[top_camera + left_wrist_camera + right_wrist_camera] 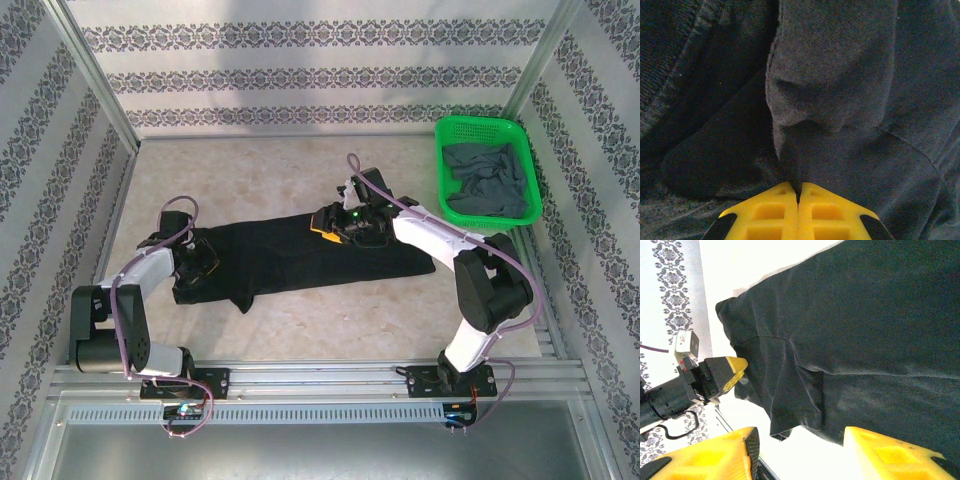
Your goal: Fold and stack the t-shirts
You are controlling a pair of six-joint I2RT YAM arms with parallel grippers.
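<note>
A black t-shirt [300,262] lies spread lengthwise across the middle of the table. My left gripper [197,258] sits at the shirt's left end, shut on a pinched fold of the black cloth [840,75]. In the left wrist view the yellow fingertips [785,200] meet with the fabric caught between them. My right gripper [342,226] hovers over the shirt's far edge near the middle. Its yellow fingers [715,455] stand apart with nothing between them, above the shirt's body. A slate grey t-shirt [485,178] lies crumpled in the basket.
The green mesh basket [480,124] stands at the back right corner. Patterned walls close in the table on three sides, and a metal rail [320,372] runs along the near edge. Bare tabletop [240,170] stretches behind the black shirt.
</note>
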